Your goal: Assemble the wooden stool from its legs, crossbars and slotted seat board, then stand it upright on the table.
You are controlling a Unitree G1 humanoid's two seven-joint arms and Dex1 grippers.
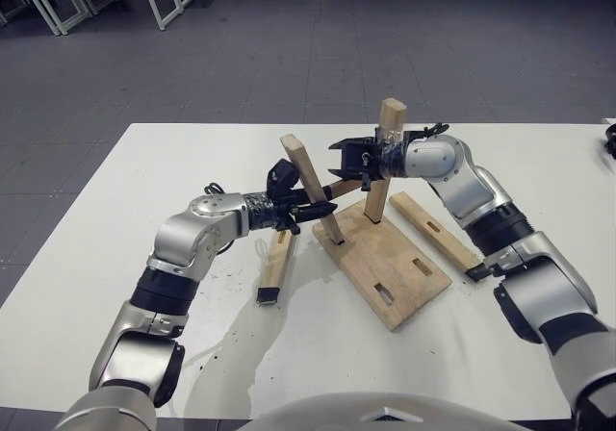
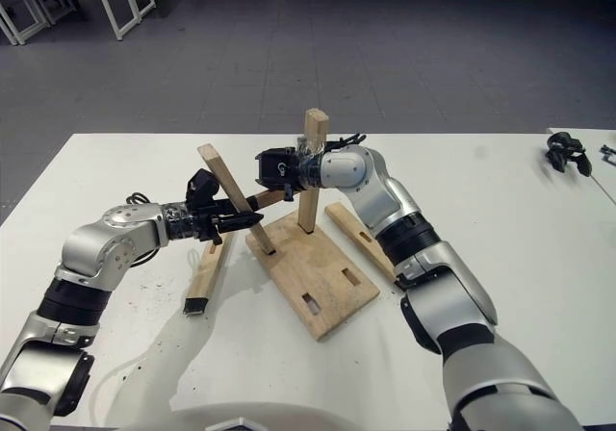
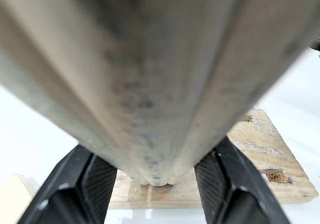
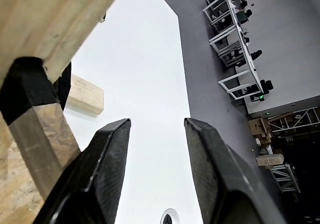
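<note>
White table (image 1: 125, 190), left end effector (image 1: 316, 211) gripping tilted leg (image 1: 300, 164), right end effector (image 1: 337, 159) open

The white bench (image 1: 115, 219) carries the slotted seat board (image 1: 395, 267), flat near its middle. A black-tipped loose leg (image 1: 276, 267) lies left of it, a slotted loose piece (image 1: 435, 231) just right. Dark specks (image 1: 223, 279) dot the bench's left part.

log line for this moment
left claw: shut on leaning wooden leg | right claw: open beside upright wooden leg | slotted wooden seat board: flat
</note>
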